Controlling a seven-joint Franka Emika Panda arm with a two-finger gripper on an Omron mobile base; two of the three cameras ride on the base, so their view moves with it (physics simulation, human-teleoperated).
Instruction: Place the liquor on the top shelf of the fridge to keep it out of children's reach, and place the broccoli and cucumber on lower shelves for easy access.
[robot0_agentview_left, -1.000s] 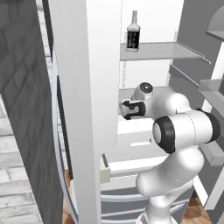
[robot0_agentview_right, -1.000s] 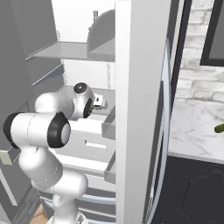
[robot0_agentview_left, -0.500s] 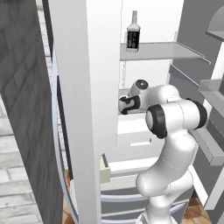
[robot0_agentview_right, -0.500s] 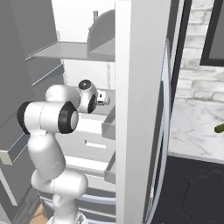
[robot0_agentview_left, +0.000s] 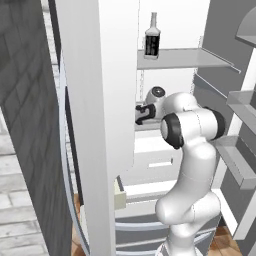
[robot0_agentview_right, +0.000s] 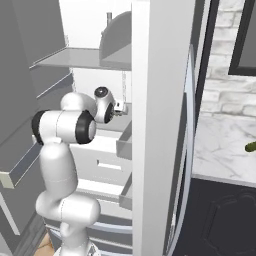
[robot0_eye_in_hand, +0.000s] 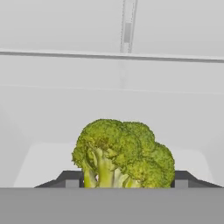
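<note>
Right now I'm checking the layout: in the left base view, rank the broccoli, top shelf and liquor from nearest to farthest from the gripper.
1. Broccoli: between the fingers of the gripper, inside the fridge.
2. Top shelf: above the gripper.
3. Liquor: standing on that shelf, higher up.

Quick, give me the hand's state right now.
Hand: closed on the broccoli, which sits between its two finger tips, inside the fridge.
</note>
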